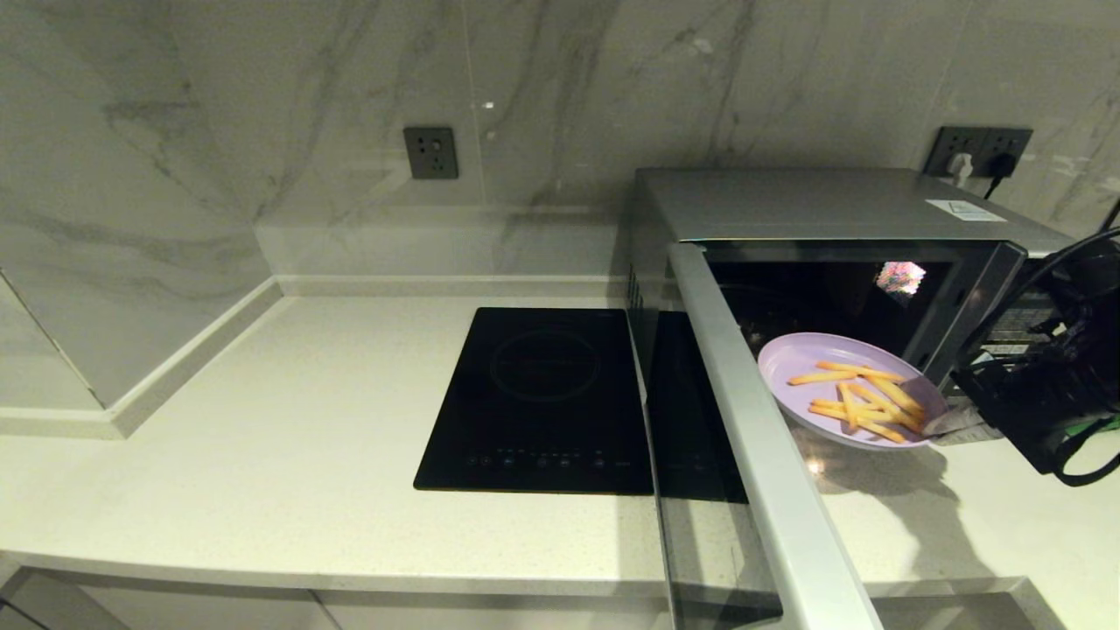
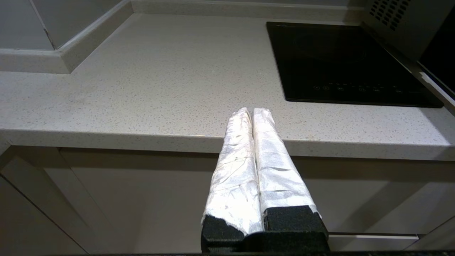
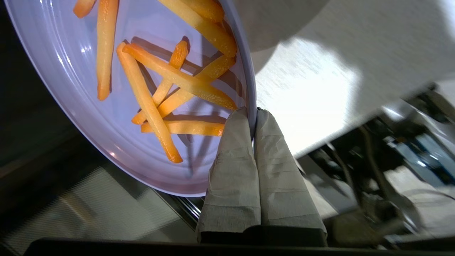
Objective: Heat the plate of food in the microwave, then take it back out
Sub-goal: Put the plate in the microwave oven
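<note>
Risk: plate (image 1: 822,367) is pinched by its rim only, at one edge, and hangs in the air at the mouth of the microwave (image 1: 814,210), whose door (image 1: 752,420) stands open. A thin edge hold could let it tip or slip; fries (image 3: 170,78) would then slide off. A knock on the door frame is also possible.

Right gripper (image 3: 253,113): jaws pressed nearly together, pinching the plate rim between them.

Left gripper (image 2: 251,113): jaws pressed together, empty, parked off the front edge of the surface (image 2: 160,78).
</note>
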Tool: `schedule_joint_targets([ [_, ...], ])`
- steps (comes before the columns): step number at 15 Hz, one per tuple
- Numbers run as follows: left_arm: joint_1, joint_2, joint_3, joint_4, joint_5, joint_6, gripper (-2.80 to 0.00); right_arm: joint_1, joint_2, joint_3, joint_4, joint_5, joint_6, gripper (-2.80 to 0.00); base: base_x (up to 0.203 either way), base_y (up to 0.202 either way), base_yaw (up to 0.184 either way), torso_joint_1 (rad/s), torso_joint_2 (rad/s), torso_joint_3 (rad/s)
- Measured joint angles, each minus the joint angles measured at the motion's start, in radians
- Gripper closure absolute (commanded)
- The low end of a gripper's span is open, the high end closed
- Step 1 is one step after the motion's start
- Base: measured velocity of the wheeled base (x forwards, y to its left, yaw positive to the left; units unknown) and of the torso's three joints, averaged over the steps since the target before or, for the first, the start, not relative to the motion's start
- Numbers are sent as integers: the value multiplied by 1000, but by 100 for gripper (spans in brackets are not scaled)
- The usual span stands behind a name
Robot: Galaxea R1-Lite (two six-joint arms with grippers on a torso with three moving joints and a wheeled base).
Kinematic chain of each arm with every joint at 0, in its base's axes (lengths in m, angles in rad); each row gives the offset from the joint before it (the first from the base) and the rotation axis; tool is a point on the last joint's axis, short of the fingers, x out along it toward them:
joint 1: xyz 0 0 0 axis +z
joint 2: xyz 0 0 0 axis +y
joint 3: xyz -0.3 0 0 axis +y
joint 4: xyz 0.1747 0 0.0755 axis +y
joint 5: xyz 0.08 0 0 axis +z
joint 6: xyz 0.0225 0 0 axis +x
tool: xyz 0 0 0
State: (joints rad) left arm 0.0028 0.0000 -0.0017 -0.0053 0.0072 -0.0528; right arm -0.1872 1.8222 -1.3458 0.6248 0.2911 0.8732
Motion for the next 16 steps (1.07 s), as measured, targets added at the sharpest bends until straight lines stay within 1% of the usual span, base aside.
schedule_joint_targets([
  [2, 0, 0, 0, 0, 0, -1, 0, 32, 30, -10, -63, -4, 38, 0, 0, 0, 0, 0, 0, 0],
  [5, 0, 0, 0, 0, 0, -1, 0, 73, 78, -43, -118, -5, 98, 0, 0, 0, 0, 0, 0, 0],
  [10, 0, 0, 0, 0, 0, 0, 0, 117, 140, -62, -210, -10, 134, 0, 0, 0, 0, 0, 0, 0],
  [12, 0, 0, 0, 0, 0, 0, 0, 129, 161, -67, -230, -36, 142, 0, 0, 0, 0, 0, 0, 0],
  [16, 0, 0, 0, 0, 0, 0, 0, 150, 191, -84, -258, -42, 160, 0, 0, 0, 0, 0, 0, 0],
])
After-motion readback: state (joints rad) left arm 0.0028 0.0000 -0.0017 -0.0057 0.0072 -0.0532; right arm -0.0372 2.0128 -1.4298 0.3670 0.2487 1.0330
